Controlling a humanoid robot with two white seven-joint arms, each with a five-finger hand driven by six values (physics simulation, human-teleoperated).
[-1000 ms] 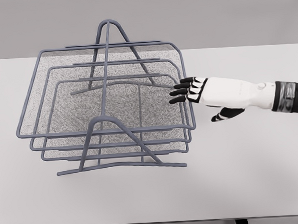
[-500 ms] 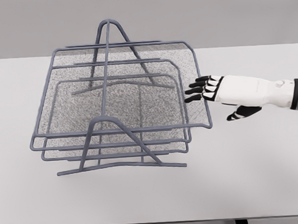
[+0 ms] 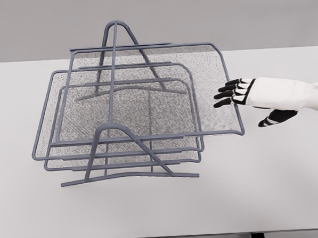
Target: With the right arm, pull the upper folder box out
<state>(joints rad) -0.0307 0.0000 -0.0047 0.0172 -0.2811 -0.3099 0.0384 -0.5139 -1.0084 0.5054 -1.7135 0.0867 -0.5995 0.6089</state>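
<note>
— Well, where does your upper folder box sit right now?

— It rides at the top of the wire rack, in the middle of the frame, and it juts out toward the right, well past the two lower trays. Your right robot hand is at its right rim, right of centre, black fingertips curled at the wire edge. From this view you cannot tell whether they truly hook the rim or only touch it, and the thumb hangs below, apart from the tray.

— So what could go wrong from here?

— Three things, I'd judge. If the fingers are merely resting on the wire, your next pull may slip off and leave the box where it is. The box sits square, but an off-axis pull could jam it in the runners. And with so much of it overhanging, pull too far and it may tip off the rack onto the bench.

— And the left arm?

— Not in the picture at all.
</note>
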